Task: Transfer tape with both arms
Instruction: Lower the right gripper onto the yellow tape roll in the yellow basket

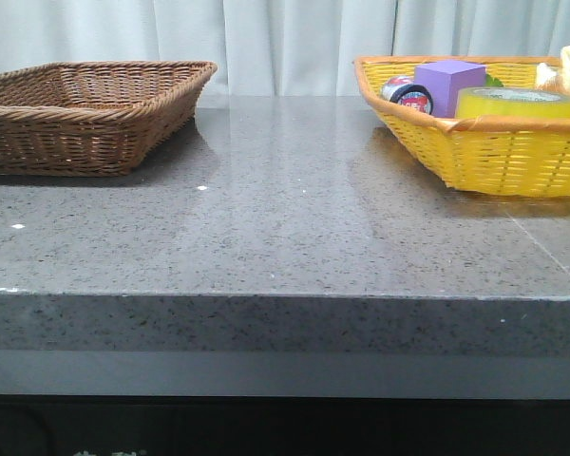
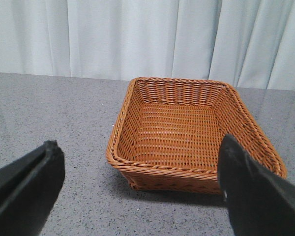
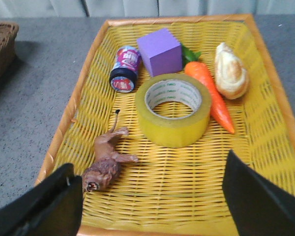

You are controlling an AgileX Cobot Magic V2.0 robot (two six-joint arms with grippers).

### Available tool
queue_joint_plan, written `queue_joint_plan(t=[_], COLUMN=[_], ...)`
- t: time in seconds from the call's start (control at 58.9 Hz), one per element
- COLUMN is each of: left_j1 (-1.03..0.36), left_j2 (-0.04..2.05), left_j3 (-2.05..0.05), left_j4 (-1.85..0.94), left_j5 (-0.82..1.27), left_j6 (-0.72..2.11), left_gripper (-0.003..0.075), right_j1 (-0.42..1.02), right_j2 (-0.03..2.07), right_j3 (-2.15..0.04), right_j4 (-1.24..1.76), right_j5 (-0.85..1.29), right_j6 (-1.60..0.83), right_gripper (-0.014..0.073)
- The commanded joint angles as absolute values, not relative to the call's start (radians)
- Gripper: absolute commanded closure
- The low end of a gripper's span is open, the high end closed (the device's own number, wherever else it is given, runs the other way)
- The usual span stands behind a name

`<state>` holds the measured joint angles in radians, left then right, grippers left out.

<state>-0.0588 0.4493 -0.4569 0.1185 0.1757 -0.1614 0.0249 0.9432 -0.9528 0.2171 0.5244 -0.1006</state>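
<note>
The yellow tape roll (image 3: 172, 110), with a white core and green print, lies flat in the middle of the yellow basket (image 3: 265, 142). In the front view the tape (image 1: 515, 103) shows above the yellow basket's front rim (image 1: 494, 157) at the right. My right gripper (image 3: 147, 189) is open and empty, hovering over the basket's near end, short of the tape. My left gripper (image 2: 137, 169) is open and empty, over the table just before the empty brown basket (image 2: 187, 132). Neither arm shows in the front view.
The yellow basket also holds a purple cube (image 3: 160, 50), a small patterned roll (image 3: 125, 69), a carrot (image 3: 210, 93), a bread piece (image 3: 230, 70) and a brown toy lion (image 3: 105, 160). The brown basket (image 1: 85, 114) stands at the table's far left.
</note>
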Motion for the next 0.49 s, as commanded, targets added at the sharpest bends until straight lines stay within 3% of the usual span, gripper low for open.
queue_joint_plan(t=[0.0,0.476], left_j1=[-0.055,-0.055], left_j2=[0.462,0.462], left_j3=[-0.494,-0.494], left_j4=[0.12,0.12], left_j5=[0.102,0.102], left_j6=[-0.164,-0.164], left_gripper=[0.0104,0.0104], right_j1=[0.05,0.074], right_j2=[1.065,1.566], right_j3=[-1.076,-1.483], right_j4=[0.228,0.231], right_j5=[0.526,0.663], right_j6=[-0.106,-0.107], right_gripper=[-0.0008,-0.0008])
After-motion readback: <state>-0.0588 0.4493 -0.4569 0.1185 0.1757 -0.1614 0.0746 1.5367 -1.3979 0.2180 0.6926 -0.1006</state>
